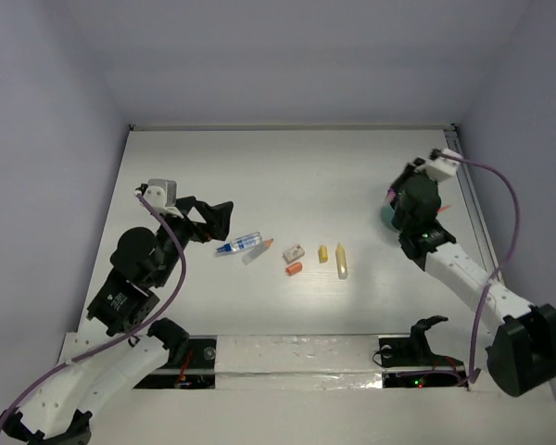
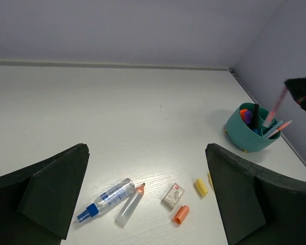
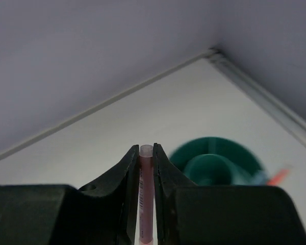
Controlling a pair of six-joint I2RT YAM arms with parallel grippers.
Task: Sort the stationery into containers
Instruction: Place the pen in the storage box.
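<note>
Clamped tight, the right gripper [image 3: 146, 151] pinches the thin pink pen [image 3: 146, 199] between its two black fingers, with the pen's pale end poking just past the fingertips. Seen from the left wrist camera, the pen hangs tilted from that gripper, its lower end over the open top of the teal organiser [image 2: 243, 136]. I cannot tell whether it touches the rim or the dividers. The organiser stands near the table's far right corner, close to the right wall. It already holds an orange item, a purple one, a dark one and a pen leaning out over its right rim. The left gripper [image 2: 146, 149] hovers with its jaws spread wide and nothing between them, above the loose items in the middle of the white table [image 1: 213, 167]. Nearest to it lies the blue-white pen [image 2: 106, 199], with a clear-bodied marker with an orange tip [image 2: 130, 206] just beside it. Further right come the white eraser [image 2: 173, 196], the orange stub [image 2: 181, 214] close in front of it, and the yellow markers [image 1: 341, 260] side by side, all well apart from the organiser.
</note>
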